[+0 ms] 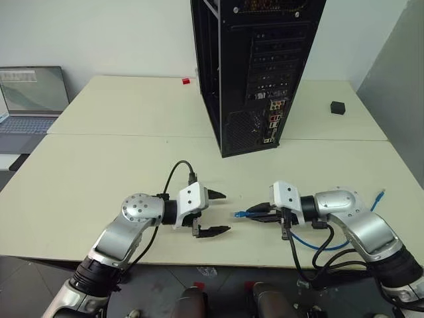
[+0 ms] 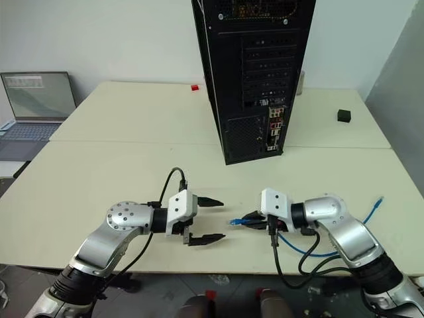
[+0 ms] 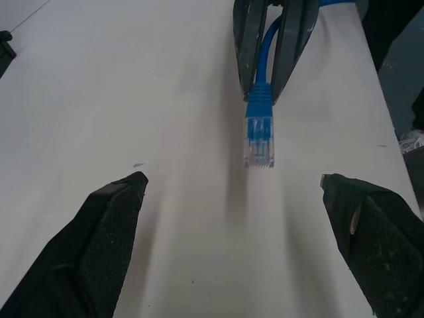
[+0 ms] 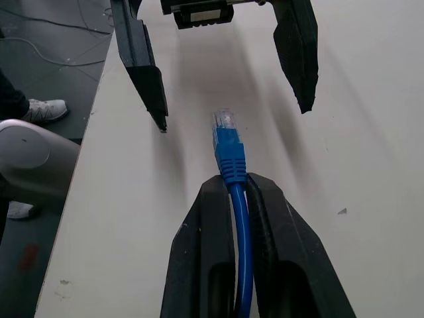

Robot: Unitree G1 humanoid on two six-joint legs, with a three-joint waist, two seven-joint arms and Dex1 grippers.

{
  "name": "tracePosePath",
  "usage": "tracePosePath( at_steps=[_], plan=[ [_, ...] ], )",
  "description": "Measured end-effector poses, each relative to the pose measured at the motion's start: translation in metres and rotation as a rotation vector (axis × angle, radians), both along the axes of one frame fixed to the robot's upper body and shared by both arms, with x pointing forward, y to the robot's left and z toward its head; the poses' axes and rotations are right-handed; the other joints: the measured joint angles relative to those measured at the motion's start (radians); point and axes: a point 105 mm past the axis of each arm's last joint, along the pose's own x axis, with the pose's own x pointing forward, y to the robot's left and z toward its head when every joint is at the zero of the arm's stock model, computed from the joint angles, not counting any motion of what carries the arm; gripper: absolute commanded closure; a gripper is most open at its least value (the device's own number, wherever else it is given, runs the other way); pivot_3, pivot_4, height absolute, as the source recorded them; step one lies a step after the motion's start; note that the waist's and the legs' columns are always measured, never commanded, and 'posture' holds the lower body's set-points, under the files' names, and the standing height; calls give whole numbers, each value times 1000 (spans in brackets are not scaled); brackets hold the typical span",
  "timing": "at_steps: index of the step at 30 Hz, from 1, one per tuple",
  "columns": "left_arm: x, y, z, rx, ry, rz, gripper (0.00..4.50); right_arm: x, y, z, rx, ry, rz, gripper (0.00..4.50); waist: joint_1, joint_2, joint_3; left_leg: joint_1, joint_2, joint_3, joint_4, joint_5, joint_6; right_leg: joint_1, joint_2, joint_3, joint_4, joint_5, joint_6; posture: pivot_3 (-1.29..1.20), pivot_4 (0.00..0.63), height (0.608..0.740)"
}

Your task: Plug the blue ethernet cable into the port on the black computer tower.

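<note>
Near the front edge of the cream surface (image 1: 99,165), the right gripper (image 1: 260,211) pinches the thin bright-blue ethernet cable (image 4: 230,156) just behind its clear plug, facing the spread left gripper (image 1: 218,212). The cord looks light and limp, so holding it close to the plug suits the port (image 1: 269,140) on the tall black metal computer tower (image 1: 265,59) beyond.

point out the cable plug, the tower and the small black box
cable plug (image 3: 259,142), left wrist view, on its clear tip
tower (image 1: 235,126), left eye view, on the mesh vent at its rear
small black box (image 1: 338,107), left eye view, on its top face
</note>
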Motion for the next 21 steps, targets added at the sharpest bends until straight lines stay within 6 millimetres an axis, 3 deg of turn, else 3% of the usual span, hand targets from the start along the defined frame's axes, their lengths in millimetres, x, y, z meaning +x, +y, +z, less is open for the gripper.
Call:
tracePosePath(
  at_steps=[7,18,21],
  plan=[
    [1,-6,-2,-12,17,-16,1787,1,2,0,-3,-6,7,4464,0,0,0,0,0,0,0,0,0,0,0,0,0,0,0,0,150,740],
    [3,-10,-8,13,15,-11,4234,2,4,0,-20,-24,7,4464,0,0,0,0,0,-1,0,0,0,0,0,0,0,0,0,0,150,740],
    [3,-9,-9,21,11,-5,4251,3,5,-1,-21,-21,7,4464,0,0,0,0,0,-1,0,0,0,0,0,0,0,0,0,0,150,740]
  ],
)
